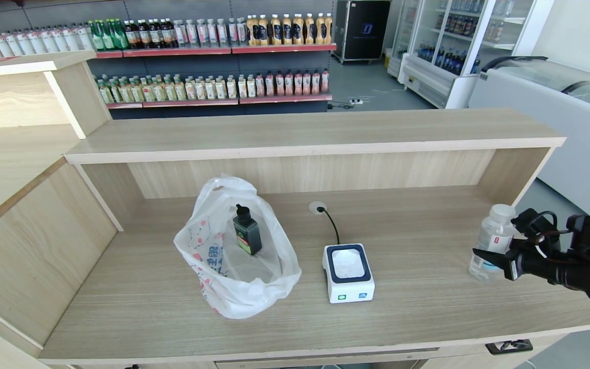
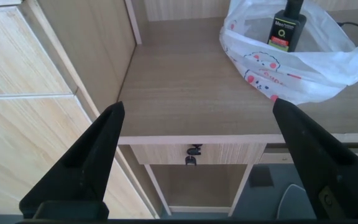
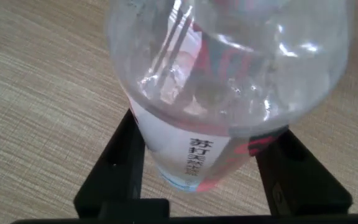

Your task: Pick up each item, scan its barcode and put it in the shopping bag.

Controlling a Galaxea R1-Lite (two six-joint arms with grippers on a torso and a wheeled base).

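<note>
The shopping bag (image 1: 208, 266), white plastic with a printed pattern, is sitting open on the left half of a wooden counter (image 1: 428, 307). A dark bottle (image 1: 247, 233) with a black cap is standing upright inside it. The left gripper (image 2: 197, 104) is hovering out in front of the counter's front edge, on the bag's left side, with its two black fingers spread wide apart and nothing between them. Its camera is looking at a small key (image 2: 193, 155) in the drawer front below the counter top.

Just right of the bag, a white barcode scanner (image 1: 348, 271) is lying face up, its black cable (image 1: 332, 223) running back to a hole in the counter.

At the counter's far right, a clear water bottle (image 1: 489, 241) with a white cap is standing upright. The right gripper (image 1: 484, 253) is clamping its lower half, one finger pressing each side. Whether the bottle's base is touching the counter cannot be told.
</note>
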